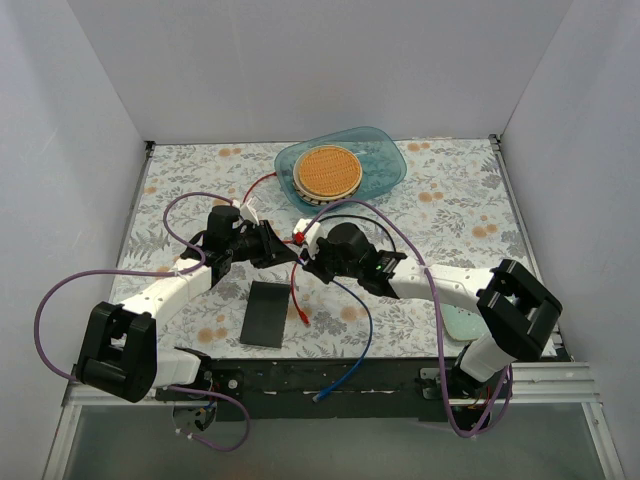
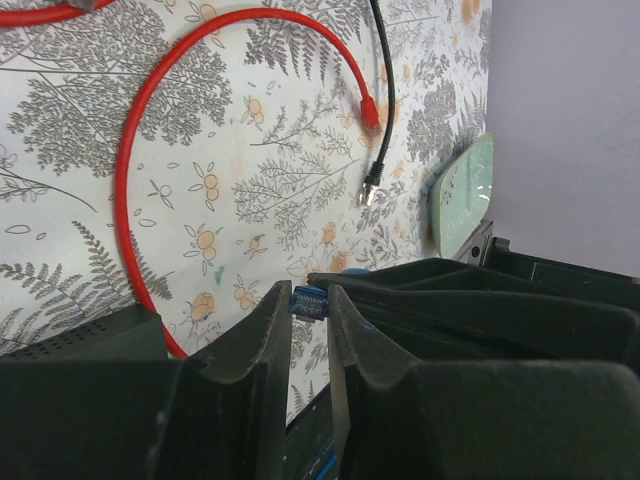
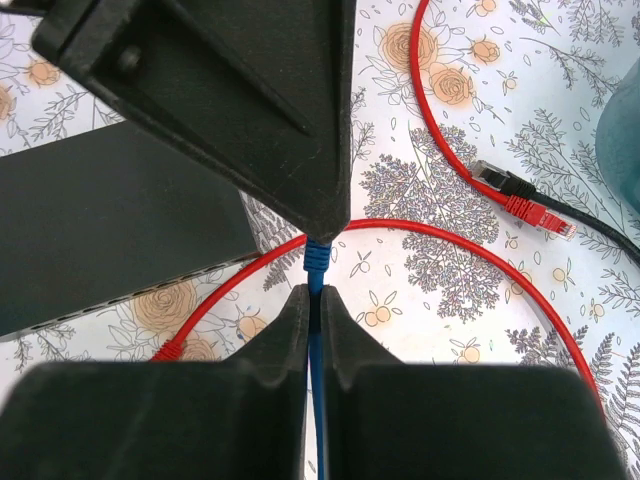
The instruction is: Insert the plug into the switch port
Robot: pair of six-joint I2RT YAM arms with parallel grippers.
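Left gripper (image 2: 308, 292) pinches the blue plug (image 3: 316, 256), jaws nearly closed on it. Right gripper (image 3: 313, 296) is clamped shut on the cable (image 1: 368, 328) just behind. The switch (image 1: 265, 313) lies flat near the left arm. Best to hold the plug square, line it up with the port edge and push straight. No writing is readable.

A teal dish (image 1: 385, 160) at the far side of the floral bench (image 1: 450, 200) holds an orange disc (image 1: 328, 172). A red cable (image 2: 119, 190) loops beside a black cable (image 2: 386, 100). A pale green pad (image 1: 462, 322) lies near the right edge.
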